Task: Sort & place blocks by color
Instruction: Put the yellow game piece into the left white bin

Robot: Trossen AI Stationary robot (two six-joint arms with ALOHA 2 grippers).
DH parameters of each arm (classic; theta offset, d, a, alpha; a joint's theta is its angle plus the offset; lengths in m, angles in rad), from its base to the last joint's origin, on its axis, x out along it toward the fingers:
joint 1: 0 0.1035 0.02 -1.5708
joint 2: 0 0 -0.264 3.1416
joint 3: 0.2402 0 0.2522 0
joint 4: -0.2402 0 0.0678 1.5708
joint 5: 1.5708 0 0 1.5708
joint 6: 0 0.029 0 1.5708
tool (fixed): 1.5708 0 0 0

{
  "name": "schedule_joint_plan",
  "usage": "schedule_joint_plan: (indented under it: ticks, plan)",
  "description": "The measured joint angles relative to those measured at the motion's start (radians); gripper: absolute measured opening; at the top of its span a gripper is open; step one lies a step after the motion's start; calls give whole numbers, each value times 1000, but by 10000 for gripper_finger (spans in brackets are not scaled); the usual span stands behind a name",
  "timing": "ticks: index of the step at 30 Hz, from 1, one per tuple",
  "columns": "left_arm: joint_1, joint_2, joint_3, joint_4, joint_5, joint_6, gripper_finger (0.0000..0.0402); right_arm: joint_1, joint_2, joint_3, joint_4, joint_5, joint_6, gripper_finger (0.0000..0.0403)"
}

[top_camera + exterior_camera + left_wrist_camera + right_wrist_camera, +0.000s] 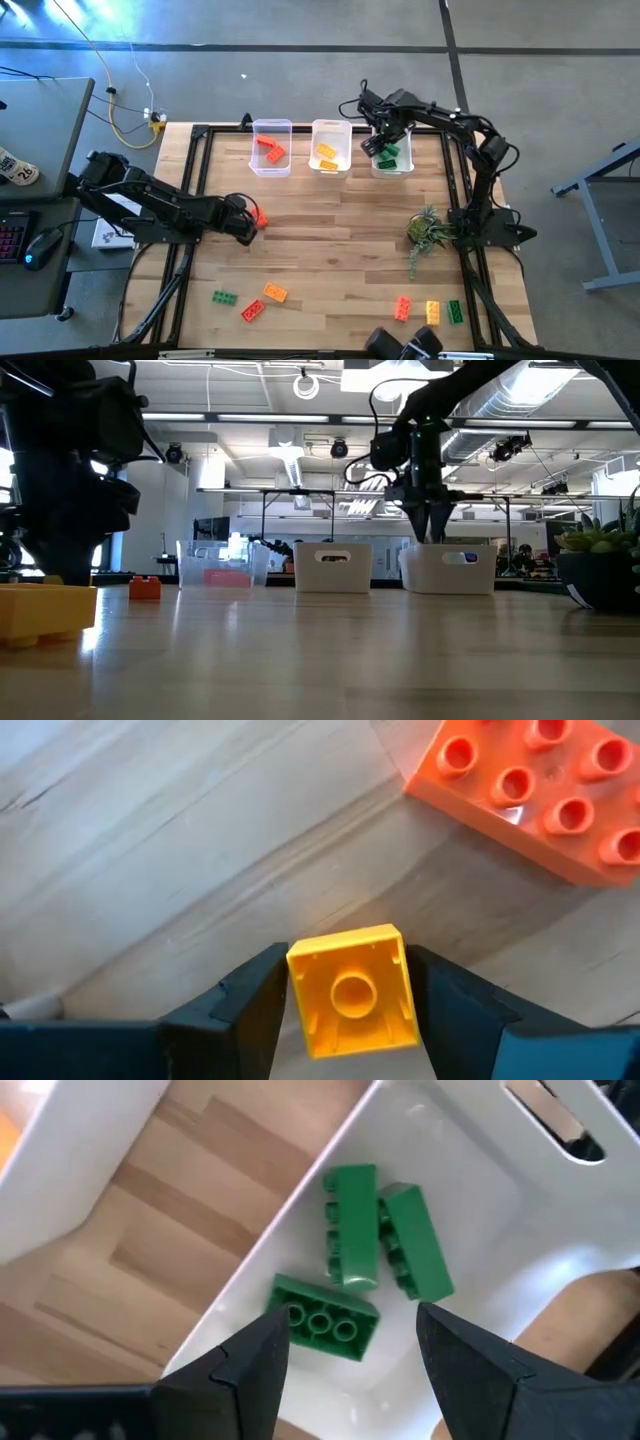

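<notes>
On the wooden table point(330, 240), the left gripper point(350, 1010) sits low at the left-centre, its fingers closing on a yellow block point(353, 991) turned underside up, just beside an orange-red block point(540, 785) lying on the wood. Farther right, one clear and two white bins line the far edge. The right gripper point(350, 1335) hangs over the rightmost bin point(470, 1190), fingers spread and empty, above three green blocks point(350, 1240) inside it.

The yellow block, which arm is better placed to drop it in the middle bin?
Left. The left tool is closing on the yellow block, beside a red block. The right tool hangs open over the green bin, empty.
</notes>
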Motion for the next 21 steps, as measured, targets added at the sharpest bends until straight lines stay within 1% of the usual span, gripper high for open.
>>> schedule_joint_plan:
  ticks: [6,11,16,21]
  plan:
    - [25,0,0,12,23,25,180,30,0,0,0,0,0,207]
    - [49,-1,2,15,51,87,147,50,0,0,-5,0,28,206]
    - [66,-3,4,12,57,185,111,53,0,0,-6,-7,53,195]
    - [94,-12,26,8,64,313,109,53,-12,0,-7,-39,80,171]
